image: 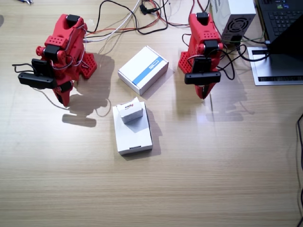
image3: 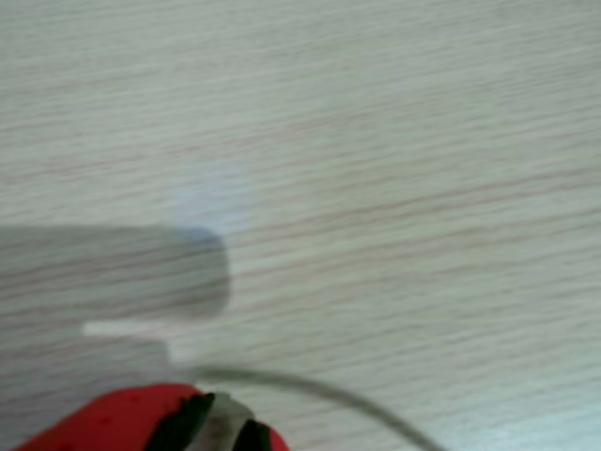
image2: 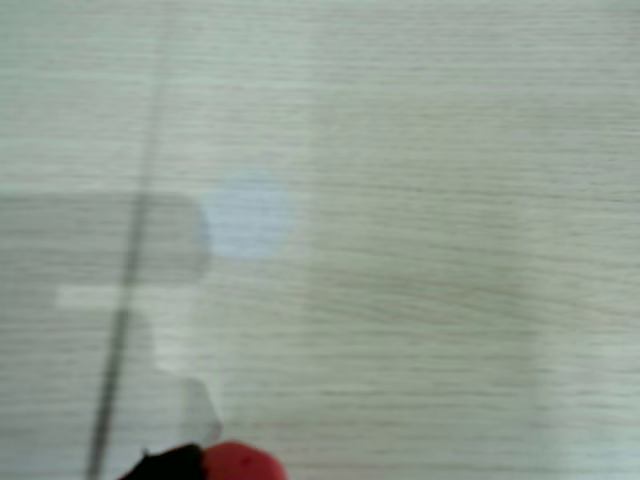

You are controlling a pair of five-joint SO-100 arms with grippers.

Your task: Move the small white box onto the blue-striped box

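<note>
Small white box (image: 131, 112) sits on the far end of the plain flat box (image: 133, 131); blue-striped box (image: 143, 69) lies just behind these, apart, between right arm (image: 60, 52) and left arm (image: 202, 45); laptop (image: 280, 28) beyond left arm at the table (image: 227, 165) edge.

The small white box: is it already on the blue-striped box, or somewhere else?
Somewhere else. The small white box sits on the plain white flat box, apart from the blue-striped box farther back.
</note>
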